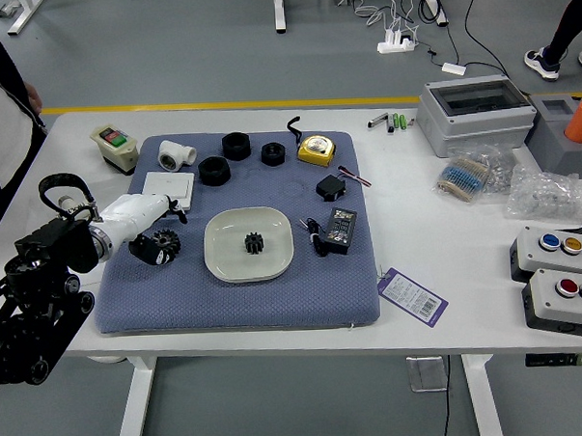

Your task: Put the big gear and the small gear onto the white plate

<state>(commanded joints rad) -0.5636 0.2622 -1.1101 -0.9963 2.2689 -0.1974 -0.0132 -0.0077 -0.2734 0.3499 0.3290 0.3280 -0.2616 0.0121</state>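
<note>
Right of the white plate [250,268] and nearer us, a purple-edged tag [413,297] carries a barcode and print too small for us to read. Left of the plate, our left hand [127,217] has its fingers parted from the thumb, holding nothing; the big gear [168,242] is right by the thumb. The small gear [253,243] sits on the plate. Beyond it, far left, a person's hand [35,98] hangs.

- No text, brand or number can be read.
- Tag [413,297], at the near right corner of the mat [227,303]: lines of print and a barcode, too small to read.
- Adapter [340,231], on the mat's right side: pale print on its dark face, too small to read.
</note>
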